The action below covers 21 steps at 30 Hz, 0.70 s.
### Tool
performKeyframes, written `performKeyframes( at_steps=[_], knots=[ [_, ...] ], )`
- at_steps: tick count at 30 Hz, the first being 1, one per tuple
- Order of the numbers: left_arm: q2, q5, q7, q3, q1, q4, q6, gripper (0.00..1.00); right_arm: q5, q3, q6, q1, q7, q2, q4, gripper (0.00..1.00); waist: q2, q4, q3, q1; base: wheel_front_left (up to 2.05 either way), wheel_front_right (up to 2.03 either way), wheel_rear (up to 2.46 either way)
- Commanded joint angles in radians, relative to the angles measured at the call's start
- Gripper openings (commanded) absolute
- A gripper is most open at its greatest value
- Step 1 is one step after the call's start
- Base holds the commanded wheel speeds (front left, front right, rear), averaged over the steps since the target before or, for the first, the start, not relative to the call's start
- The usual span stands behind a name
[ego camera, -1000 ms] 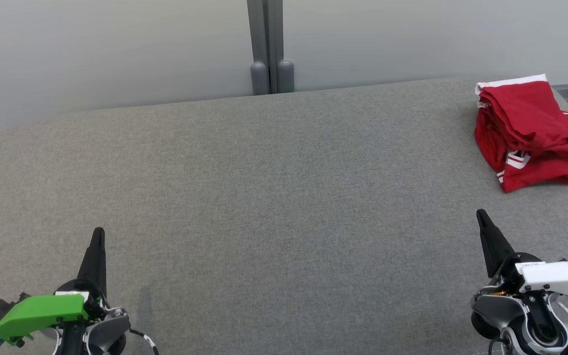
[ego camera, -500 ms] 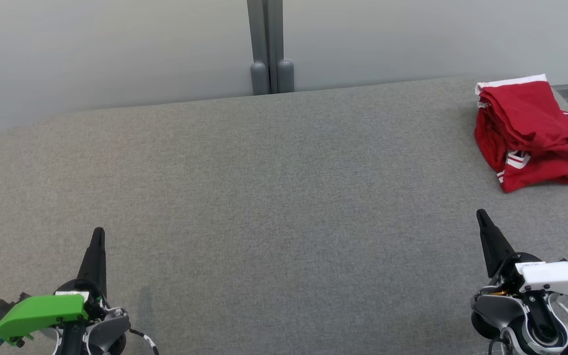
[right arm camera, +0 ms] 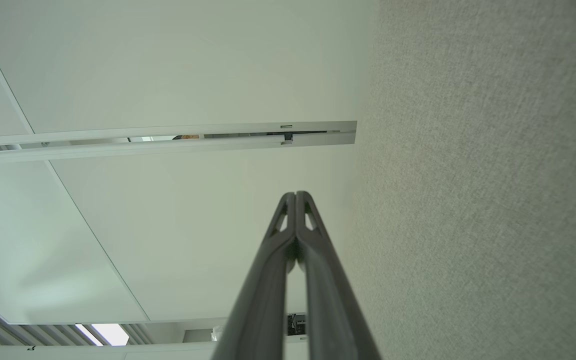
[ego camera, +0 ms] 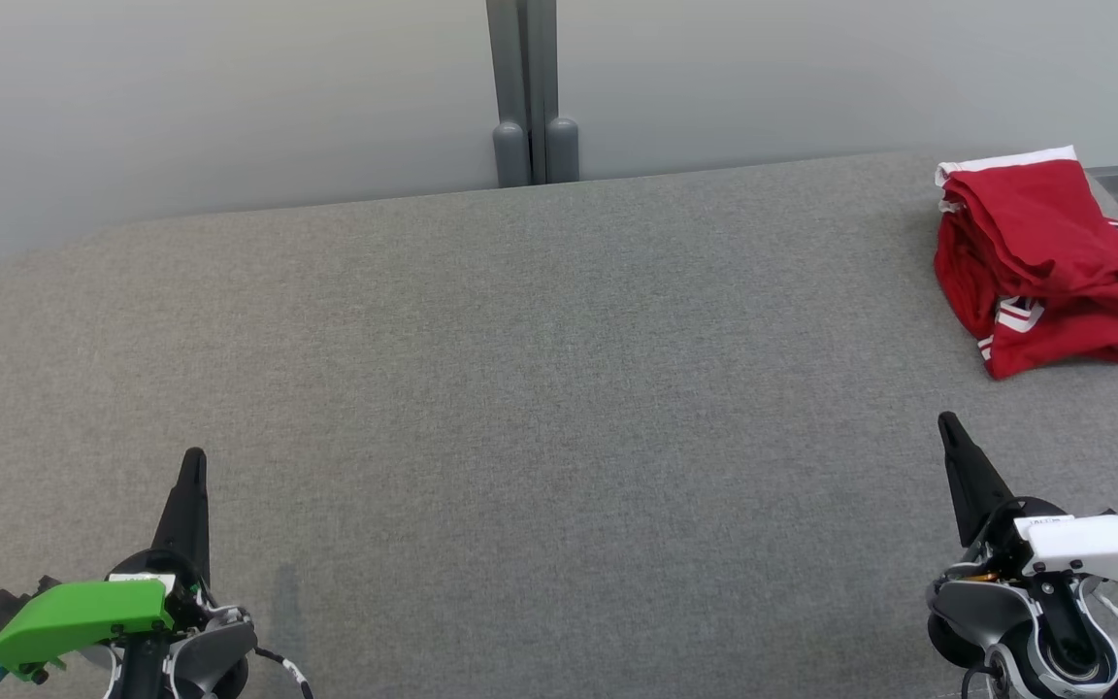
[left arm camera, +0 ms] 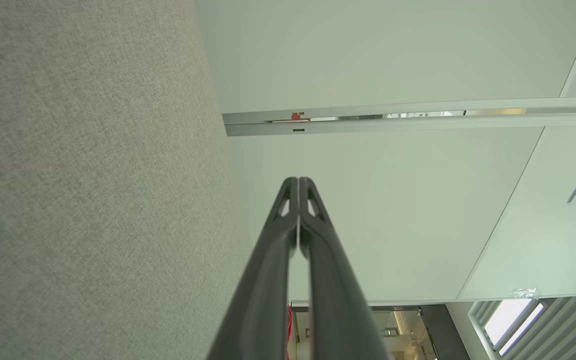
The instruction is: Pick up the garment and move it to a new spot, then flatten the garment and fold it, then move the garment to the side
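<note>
Light in the head view is soft and even: the grey padded surface point(ego camera: 559, 388) is bright without glare, and the pale wall point(ego camera: 229, 97) behind it is lit flat. A faint smudge of shadow lies on the surface just beside the left gripper point(ego camera: 192, 461). The red garment point(ego camera: 1035, 262) is sharp, with gentle shading in its folds. In both wrist views the dark fingers point(left arm camera: 268, 280) are blurred near the lens and crisper at their tips. The cloth grain softens toward the frame edge, a window point(left arm camera: 510, 317) burns out white near the bottom, and straight wall seams slant with wide-angle distortion.
</note>
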Motion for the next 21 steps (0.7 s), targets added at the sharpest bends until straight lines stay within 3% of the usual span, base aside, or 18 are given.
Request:
performKeyframes(
  at_steps=[1,21],
  knots=[
    [0.002,-0.003,0.003,0.001,-0.011,0.000,-0.006,0.00,-0.004,-0.002,0.000,-0.006,0.002,-0.001,0.001,0.00,-0.0001,0.000,0.000,0.0000,0.00,0.00,0.00],
    [0.002,-0.003,0.003,0.001,-0.011,0.000,-0.006,0.00,-0.005,-0.003,0.000,-0.006,0.003,0.000,0.002,0.00,-0.0001,0.000,0.000,0.0000,0.00,0.00,0.00]
  ],
)
